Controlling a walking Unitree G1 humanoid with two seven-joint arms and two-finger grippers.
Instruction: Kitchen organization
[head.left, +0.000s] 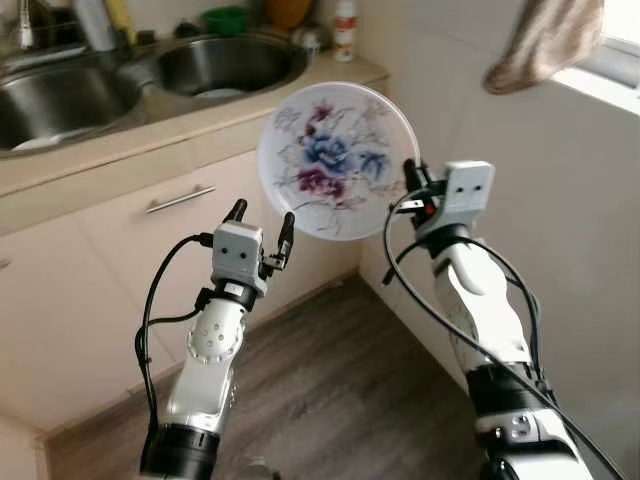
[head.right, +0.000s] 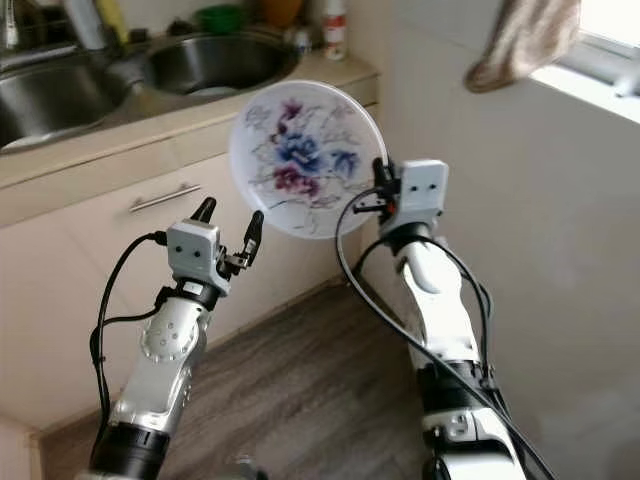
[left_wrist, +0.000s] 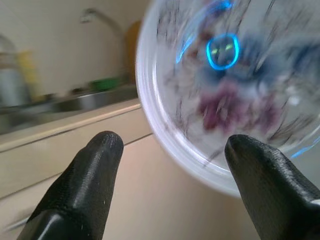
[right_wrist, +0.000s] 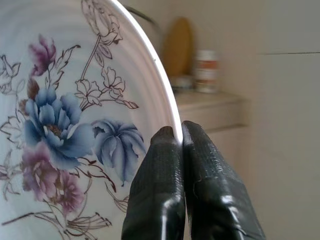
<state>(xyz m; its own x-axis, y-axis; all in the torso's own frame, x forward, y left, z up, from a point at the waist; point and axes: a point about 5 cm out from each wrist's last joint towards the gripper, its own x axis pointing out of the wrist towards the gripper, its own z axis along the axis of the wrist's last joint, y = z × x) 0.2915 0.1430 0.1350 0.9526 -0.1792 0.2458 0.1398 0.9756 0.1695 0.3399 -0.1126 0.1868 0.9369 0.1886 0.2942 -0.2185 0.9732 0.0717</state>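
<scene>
In front of the kitchen counter (head.left: 200, 125), floor level, robot standing. Right claw (head.left: 410, 178) raised, fingers pressed together on the rim of a floral plate (head.left: 335, 160), pinching it at its right edge. Plate held upright in the air, face toward the robot, at about counter height and off the counter's end. Left claw (head.left: 262, 228) up beside the plate's lower left edge, fingers spread, holding nothing; whether a fingertip touches the rim is hard to tell, the wrist picture there being blurred.

Progress, as I judge it: plate is lifted and in hand but not yet put anywhere. Setting it down is all still to come, and where is not evident.

Containers: double sink (head.left: 120, 85) let into the counter. Left basin shows something pale low at its edge, right basin a pale item on its floor; neither identifiable. Behind the sink a green bowl (head.left: 225, 18) and a white bottle (head.left: 345, 30). Cupboard door with bar handle (head.left: 180, 198) below, closed. Cloth (head.left: 545, 45) hangs by the window at right.
</scene>
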